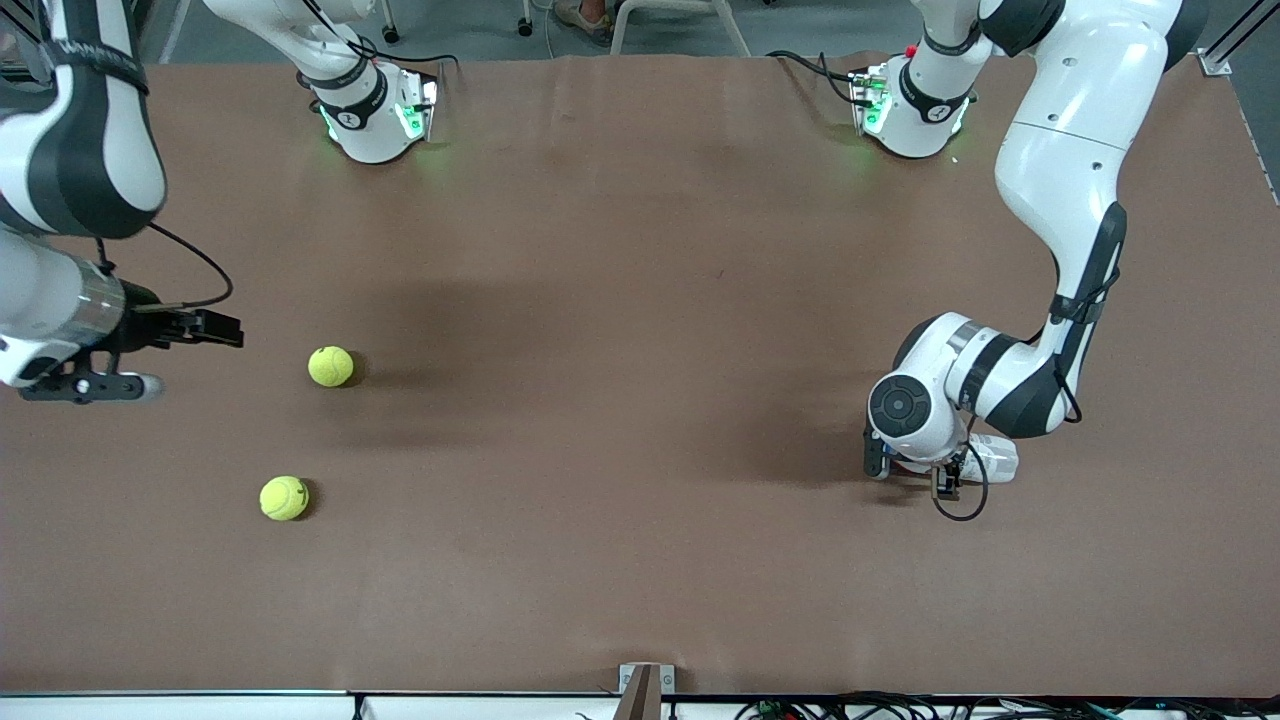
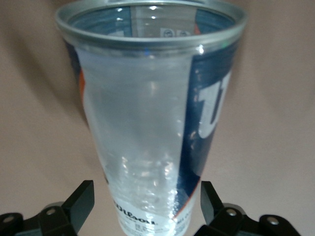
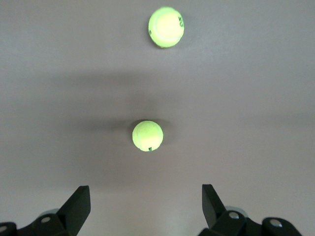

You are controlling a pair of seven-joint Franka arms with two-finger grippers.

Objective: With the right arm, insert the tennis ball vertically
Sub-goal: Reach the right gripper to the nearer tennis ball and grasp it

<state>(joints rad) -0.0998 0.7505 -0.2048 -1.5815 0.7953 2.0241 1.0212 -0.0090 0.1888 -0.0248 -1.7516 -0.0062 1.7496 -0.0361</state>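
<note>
Two yellow-green tennis balls lie on the brown table toward the right arm's end, one [image 1: 330, 366] farther from the front camera than the other [image 1: 284, 497]. My right gripper [image 1: 238, 330] hangs open and empty in the air beside them. Its wrist view shows one ball [image 3: 147, 135] ahead of the fingers [image 3: 78, 206] and another ball [image 3: 166, 27] further off. At the left arm's end, my left gripper [image 1: 910, 475] is low at the table, open around a clear ball can [image 2: 147, 128]. Its fingers [image 2: 81, 199] flank the can's base with small gaps. The arm mostly hides the can [image 1: 995, 458].
Both arm bases [image 1: 375, 120] [image 1: 910, 115] stand along the table's edge farthest from the front camera. The table's front edge carries a small bracket [image 1: 645, 685]. Bare brown tabletop [image 1: 620, 400] stretches between the balls and the can.
</note>
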